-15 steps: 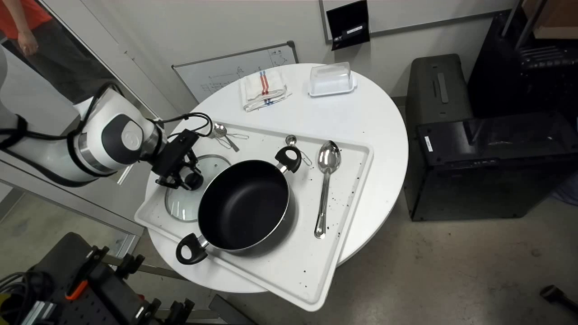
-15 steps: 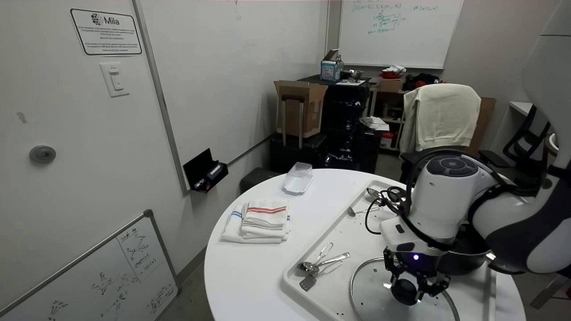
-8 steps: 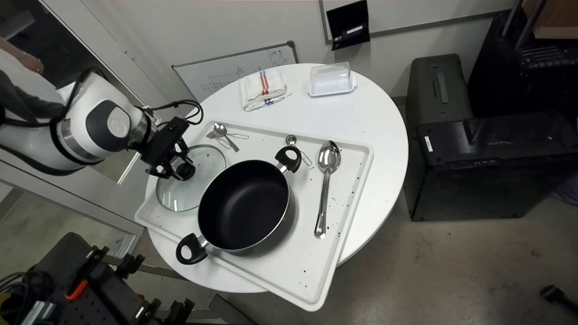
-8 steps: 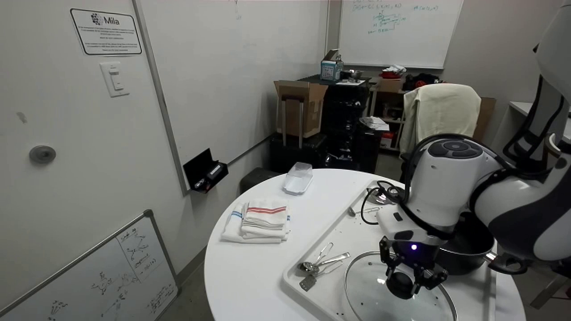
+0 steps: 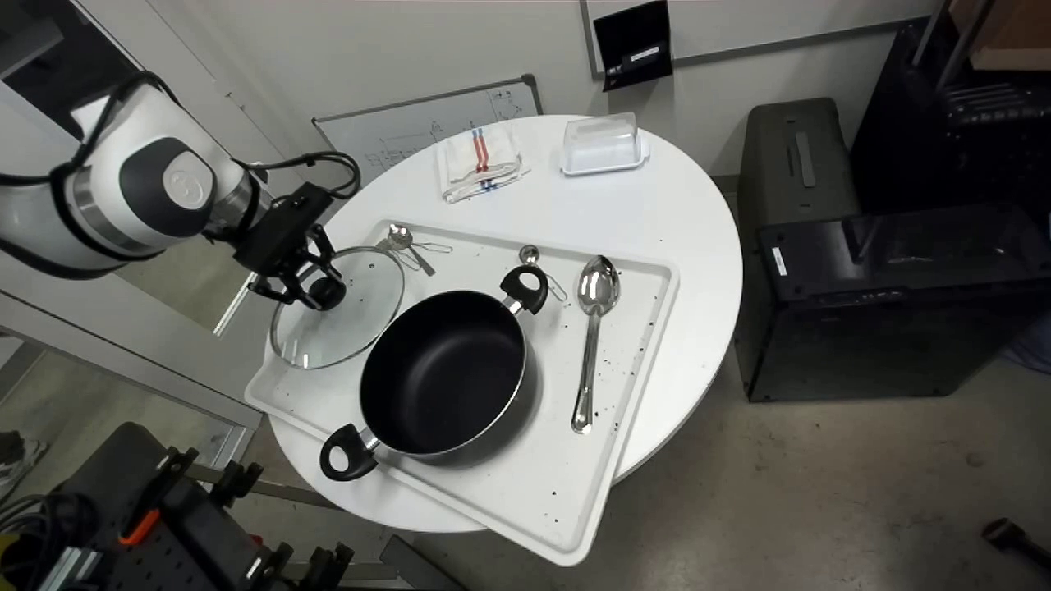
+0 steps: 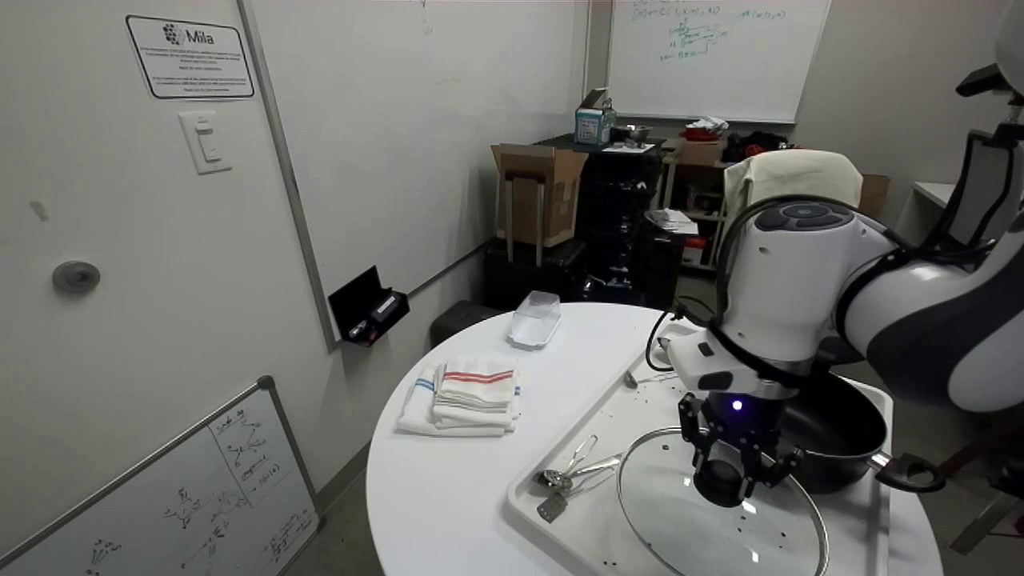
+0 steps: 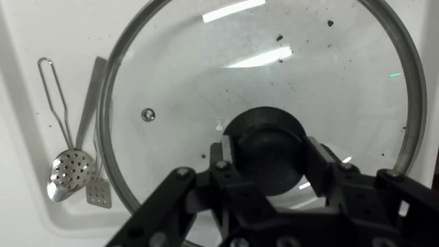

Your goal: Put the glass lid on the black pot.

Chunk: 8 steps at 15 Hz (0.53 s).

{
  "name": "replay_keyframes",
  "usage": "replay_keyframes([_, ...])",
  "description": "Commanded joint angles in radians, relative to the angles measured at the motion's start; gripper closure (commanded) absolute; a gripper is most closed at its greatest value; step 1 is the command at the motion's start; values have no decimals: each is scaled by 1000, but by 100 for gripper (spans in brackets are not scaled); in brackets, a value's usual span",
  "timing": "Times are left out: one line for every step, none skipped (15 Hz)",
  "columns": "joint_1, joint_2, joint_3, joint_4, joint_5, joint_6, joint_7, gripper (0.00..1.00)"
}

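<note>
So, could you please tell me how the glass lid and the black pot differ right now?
The glass lid is transparent, while the black pot is opaque. The lid has a single dark knob, while the pot has two loop handles. The lid is held by that knob in the gripper, while the pot stands on the tray, ungripped. Both are round.

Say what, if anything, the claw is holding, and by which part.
The claw holds the glass lid by the black knob at its centre, pinched from two sides.

The glass lid (image 7: 236,87) is glossy, the large spoon (image 5: 593,322) polished metal.
</note>
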Motion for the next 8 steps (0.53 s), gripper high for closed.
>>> replay_keyframes([-60,-77,60,-8,60,-83,-51,75])
replay_keyframes([-67,-88,65,-7,71,-95,-56,75])
replay_keyframes([-77,-97,72,-6,86,-108,-65,75])
replay_keyframes([-82,-105,72,-5,96,-119,-72,75])
replay_keyframes([-87,-113,71,-4,107,-130,-79,75])
replay_keyframes([-95,-121,70,-4,120,-139,-88,75])
replay_keyframes([-101,-127,68,-5,131,-148,-95,75])
replay_keyframes([-108,-133,62,-6,140,-152,-99,75])
